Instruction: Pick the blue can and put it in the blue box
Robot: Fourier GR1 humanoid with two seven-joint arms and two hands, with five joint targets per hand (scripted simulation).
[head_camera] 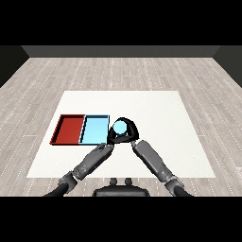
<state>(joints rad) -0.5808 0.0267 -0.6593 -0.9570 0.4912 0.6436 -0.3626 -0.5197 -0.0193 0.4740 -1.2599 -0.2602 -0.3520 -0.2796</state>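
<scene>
The blue can (120, 126) shows as a light blue round top just right of the light blue tray (94, 130), close to its right rim. My right hand (131, 133) is curled round the can from the right and behind, shut on it. Whether the can rests on the table or hangs a little above it cannot be told. My left hand (111, 139) sits at the can's lower left, by the blue tray's near right corner, and merges with the dark shape of the right hand.
The red tray (70, 128) lies directly left of the blue tray, sharing a wall with it. Both trays hold nothing. The white table (160, 123) stretches wide to the right and toward the back.
</scene>
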